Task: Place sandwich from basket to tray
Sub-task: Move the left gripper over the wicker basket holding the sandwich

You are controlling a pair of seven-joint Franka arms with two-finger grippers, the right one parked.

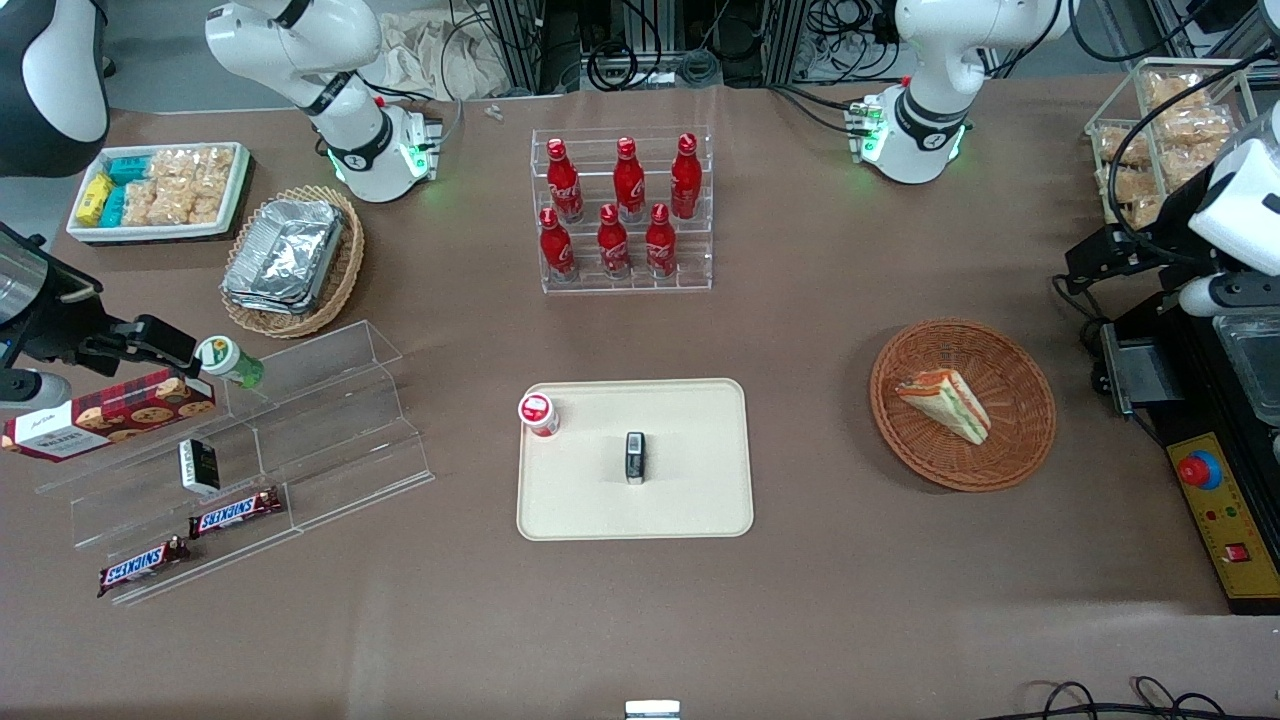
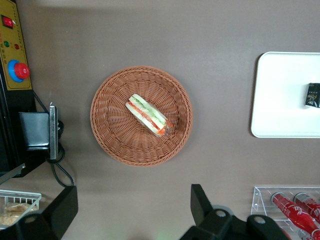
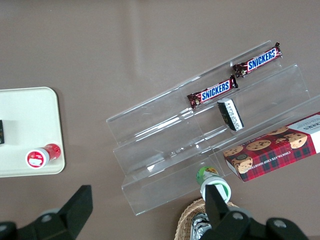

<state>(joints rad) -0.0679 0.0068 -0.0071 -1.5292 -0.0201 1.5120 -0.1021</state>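
The sandwich point(image 1: 945, 403) point(image 2: 149, 115), a white-bread wedge with orange-red and green layers, lies in the round reddish-brown wicker basket point(image 1: 1003, 445) point(image 2: 115, 137) toward the working arm's end of the table. The cream tray point(image 1: 690, 495) point(image 2: 280, 100) sits beside the basket, mid-table; on it stand a small red-capped bottle point(image 1: 538, 413) and a small dark box point(image 1: 635, 457) point(image 2: 313, 95). My gripper point(image 1: 1120, 258) point(image 2: 131, 192) hangs high above the table, a little farther from the front camera than the basket. It is open, its fingers wide apart with nothing between them.
A clear rack of red cola bottles point(image 1: 625, 210) point(image 2: 295, 207) stands farther back, mid-table. A black and yellow control box with a red button point(image 1: 1215, 500) point(image 2: 15, 70) lies beside the basket at the table's end. A clear stepped shelf point(image 1: 280, 440) with snacks is toward the parked arm's end.
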